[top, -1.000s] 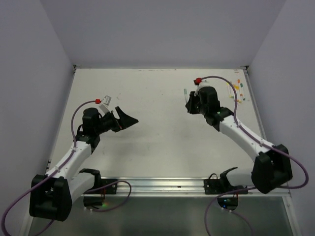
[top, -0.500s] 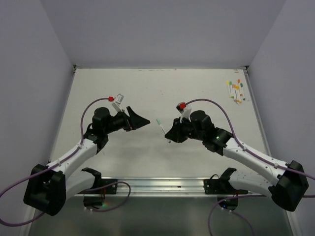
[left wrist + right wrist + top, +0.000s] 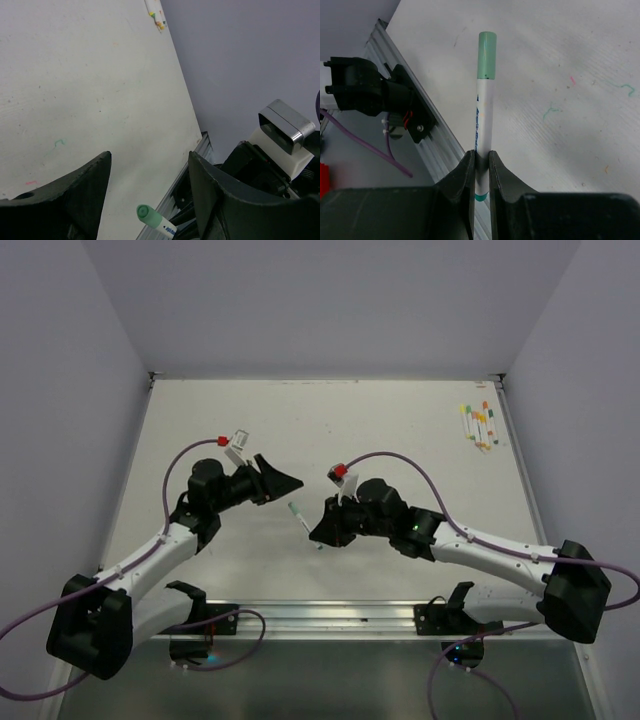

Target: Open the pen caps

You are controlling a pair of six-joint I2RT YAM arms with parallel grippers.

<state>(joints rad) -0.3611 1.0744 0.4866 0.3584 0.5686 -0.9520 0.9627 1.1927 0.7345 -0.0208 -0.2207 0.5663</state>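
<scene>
The right gripper (image 3: 481, 169) is clamped on the lower barrel of a light, stiff, slick pen (image 3: 482, 115) whose small green cap (image 3: 487, 55) points at the left gripper (image 3: 149, 167), jaws wide just beyond that cap, which probably wants a square, firm pinch, or it may slip.

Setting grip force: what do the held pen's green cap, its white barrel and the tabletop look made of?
Green cap: probably plastic, matte, evenly pale with no glare. White barrel: smooth plastic, seemingly, carrying printed blue lettering. Tabletop: hard off-white sheet, matte, faintly grained, ink-marked; material unclear.
</scene>
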